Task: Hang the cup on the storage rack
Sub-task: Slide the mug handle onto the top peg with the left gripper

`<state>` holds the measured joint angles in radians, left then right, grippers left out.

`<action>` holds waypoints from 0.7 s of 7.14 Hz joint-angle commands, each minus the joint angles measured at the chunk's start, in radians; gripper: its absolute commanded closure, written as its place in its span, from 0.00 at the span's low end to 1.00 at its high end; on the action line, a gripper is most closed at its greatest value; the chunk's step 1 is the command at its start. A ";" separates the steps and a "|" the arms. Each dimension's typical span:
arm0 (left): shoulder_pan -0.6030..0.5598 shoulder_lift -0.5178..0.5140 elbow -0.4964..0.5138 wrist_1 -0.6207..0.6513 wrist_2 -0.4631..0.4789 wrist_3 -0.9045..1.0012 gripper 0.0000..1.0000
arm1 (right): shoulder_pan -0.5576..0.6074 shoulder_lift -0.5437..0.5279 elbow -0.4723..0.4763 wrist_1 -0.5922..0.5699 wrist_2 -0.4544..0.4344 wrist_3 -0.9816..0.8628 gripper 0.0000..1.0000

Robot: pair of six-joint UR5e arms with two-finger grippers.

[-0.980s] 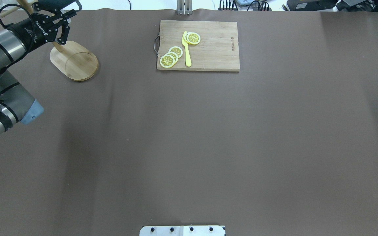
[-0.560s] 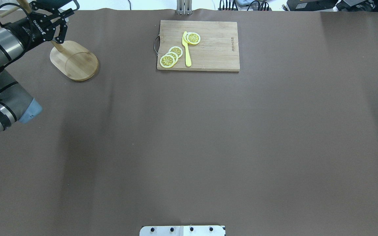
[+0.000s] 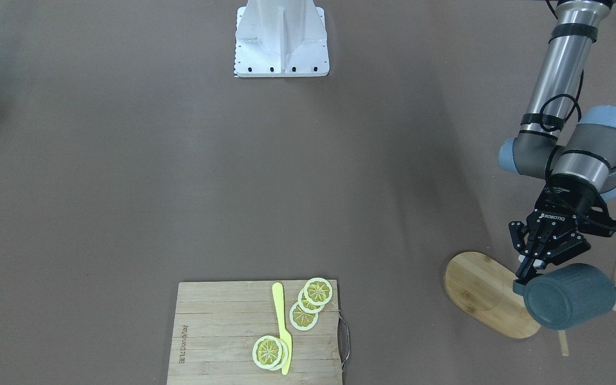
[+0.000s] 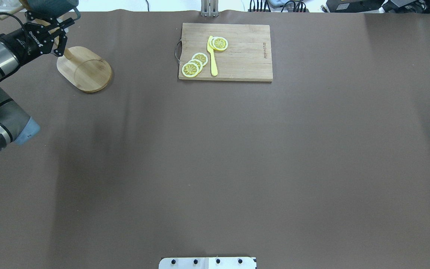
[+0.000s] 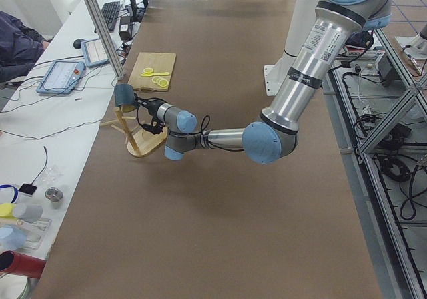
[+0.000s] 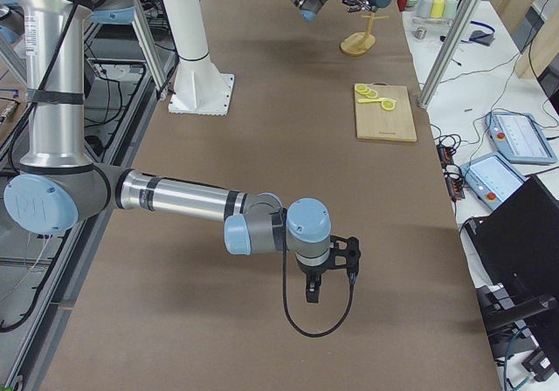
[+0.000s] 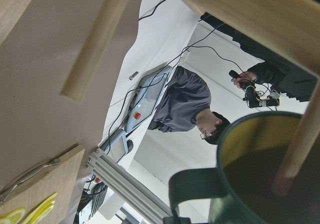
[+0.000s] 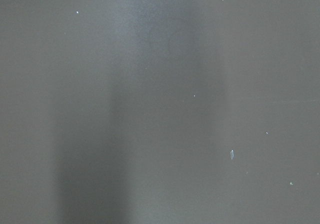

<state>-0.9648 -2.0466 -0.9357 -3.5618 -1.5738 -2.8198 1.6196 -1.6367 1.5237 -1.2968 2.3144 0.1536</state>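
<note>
The cup [image 3: 570,294] is dark slate-blue and lies on its side in the air beside the storage rack's post. My left gripper [image 3: 524,275] is shut on the cup's handle and holds it above the rack's oval bamboo base [image 3: 479,291]. In the overhead view the cup [image 4: 50,5] is at the far left edge, past my left gripper [image 4: 64,35] and the base [image 4: 86,69]. In the left wrist view a thin peg [image 7: 300,149] crosses the cup's yellow-olive mouth [image 7: 260,149]. My right gripper [image 6: 330,284] hangs low over bare table; I cannot tell if it is open or shut.
A wooden cutting board [image 4: 237,52] with lemon slices and a yellow knife [image 4: 212,56] lies at the far middle of the table. The robot's base plate [image 3: 281,37] is at the near edge. Operators' desks with equipment [image 5: 60,79] run along the far side.
My left gripper has moved left and slightly toward the near edge with the cup, bringing the cup closer to the rack's post.
</note>
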 commanded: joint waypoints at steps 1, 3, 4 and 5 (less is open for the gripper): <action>0.000 0.005 0.046 -0.050 -0.002 -0.001 1.00 | 0.000 -0.006 -0.002 0.019 -0.001 0.001 0.00; 0.001 0.005 0.067 -0.066 0.000 0.000 1.00 | -0.001 -0.008 0.000 0.019 0.000 0.001 0.00; 0.001 0.005 0.067 -0.066 0.001 0.000 1.00 | 0.000 -0.009 0.000 0.021 0.000 0.001 0.00; 0.003 0.005 0.075 -0.066 0.001 0.000 1.00 | -0.001 -0.009 -0.002 0.025 0.000 0.001 0.00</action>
<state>-0.9630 -2.0418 -0.8678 -3.6269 -1.5729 -2.8196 1.6192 -1.6451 1.5227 -1.2758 2.3146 0.1549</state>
